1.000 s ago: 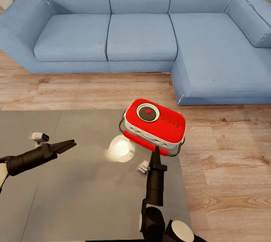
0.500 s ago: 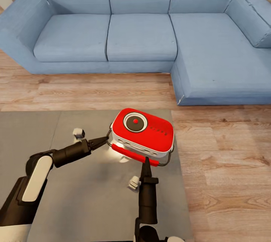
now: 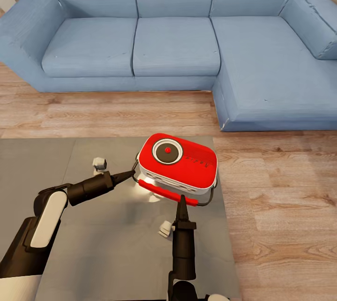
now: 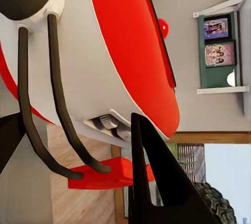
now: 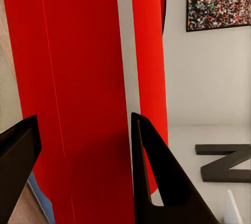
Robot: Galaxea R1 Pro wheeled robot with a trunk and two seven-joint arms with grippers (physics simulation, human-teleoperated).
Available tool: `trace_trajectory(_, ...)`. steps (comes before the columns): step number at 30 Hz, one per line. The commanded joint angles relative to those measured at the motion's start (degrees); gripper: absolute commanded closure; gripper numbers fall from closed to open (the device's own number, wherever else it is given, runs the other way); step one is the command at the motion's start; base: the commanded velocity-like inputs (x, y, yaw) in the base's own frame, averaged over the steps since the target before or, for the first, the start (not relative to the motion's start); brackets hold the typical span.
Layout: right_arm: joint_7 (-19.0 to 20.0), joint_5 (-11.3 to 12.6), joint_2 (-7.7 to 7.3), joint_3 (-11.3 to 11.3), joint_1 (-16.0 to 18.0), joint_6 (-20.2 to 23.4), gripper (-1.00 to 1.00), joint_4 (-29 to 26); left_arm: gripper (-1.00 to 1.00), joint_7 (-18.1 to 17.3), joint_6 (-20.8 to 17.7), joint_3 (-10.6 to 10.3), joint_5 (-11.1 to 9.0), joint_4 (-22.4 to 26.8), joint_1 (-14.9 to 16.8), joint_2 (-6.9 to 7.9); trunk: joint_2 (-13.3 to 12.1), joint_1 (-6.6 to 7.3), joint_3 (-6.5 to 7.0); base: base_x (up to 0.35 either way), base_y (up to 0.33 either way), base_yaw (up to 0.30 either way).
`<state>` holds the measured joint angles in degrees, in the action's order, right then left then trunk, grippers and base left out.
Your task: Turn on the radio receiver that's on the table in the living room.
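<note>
Radio receiver (image 3: 179,164) is being held up by the right gripper above the far right corner of the table (image 3: 107,245) in the head view, tipped so its red face and round dial are turning upward. The blue sofa (image 3: 173,44) is standing beyond it on the wood floor. The left gripper (image 3: 127,175) is pointing at the radio's left end, its fingers standing wide open, holding nothing. The right gripper (image 3: 181,202) is holding the red bar along the near edge, tips at it; how far apart they are standing cannot be told here.

Left wrist view is looking close along the radio's white band and its thin wire handle (image 4: 57,125), with one dark finger (image 4: 157,182) lying just beside the red shell.

Right wrist view is showing two dark fingers (image 5: 151,177) on either side of the red handle.

Judging by this, the robot is holding up the radio; next the dial's red centre is needing a press.
</note>
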<state>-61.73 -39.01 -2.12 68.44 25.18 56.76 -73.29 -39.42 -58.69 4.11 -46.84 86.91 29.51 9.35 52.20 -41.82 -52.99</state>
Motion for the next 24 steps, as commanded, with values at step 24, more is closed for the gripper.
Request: trace_trajectory(24, -0.1, 4.5, 0.25, 0.1, 0.0, 0.3, 1.00, 1.2, 1.00, -0.5, -0.8, 0.1, -13.1, 0.1, 4.1, -0.12, 0.0, 0.00, 0.00, 0.000, 0.000, 0.000)
